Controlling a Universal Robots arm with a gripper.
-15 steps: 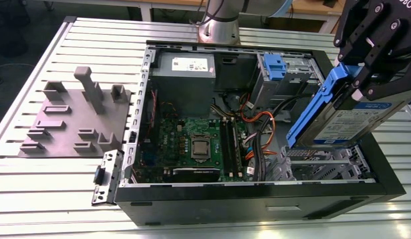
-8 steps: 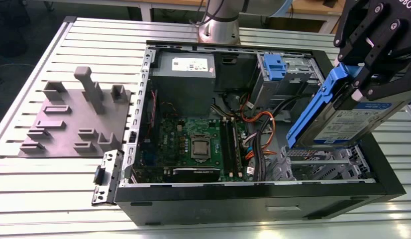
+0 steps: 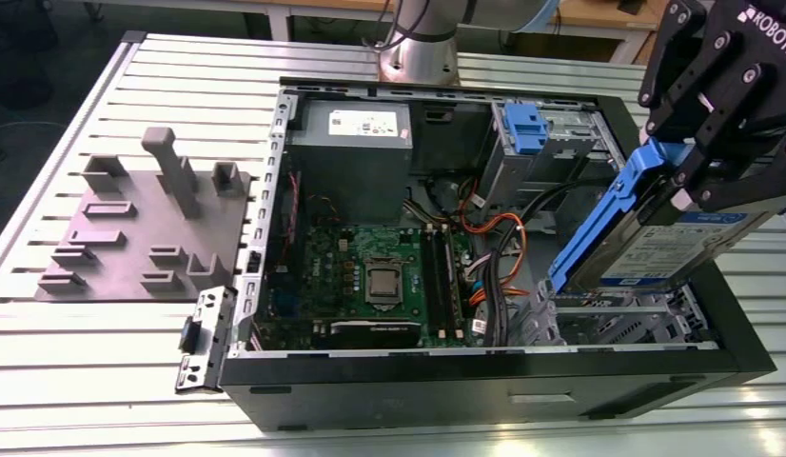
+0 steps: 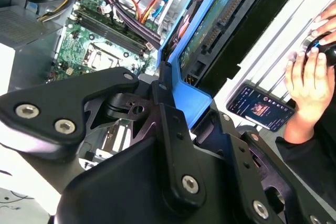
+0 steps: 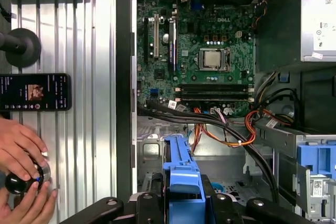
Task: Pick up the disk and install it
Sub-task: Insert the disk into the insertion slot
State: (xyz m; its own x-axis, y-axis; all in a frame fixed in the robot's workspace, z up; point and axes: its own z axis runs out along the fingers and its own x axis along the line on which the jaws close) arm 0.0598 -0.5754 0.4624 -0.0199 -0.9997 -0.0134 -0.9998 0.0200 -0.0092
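Note:
My gripper (image 3: 693, 179) is shut on the disk (image 3: 662, 244), a silver-grey drive with a white-and-blue label in a bright blue bracket. The disk hangs tilted in the air over the open computer case (image 3: 495, 386), above the drive cage at the front corner on the exterior view's right. In the second wrist view the fingers (image 4: 169, 121) clamp the blue bracket (image 4: 185, 88), and the drive's green underside (image 4: 220, 30) slants away. The first wrist view has the bracket's end (image 5: 178, 167) between the fingers, above the case floor.
Inside the case lie the motherboard (image 3: 367, 276), orange and black cables (image 3: 488, 238), a grey power supply (image 3: 352, 143) and a blue tab (image 3: 525, 129) in the far bay. A grey fixture plate (image 3: 127, 238) lies beside it. A person's hand (image 5: 18, 148) and a phone (image 5: 34, 92) rest on the slatted table.

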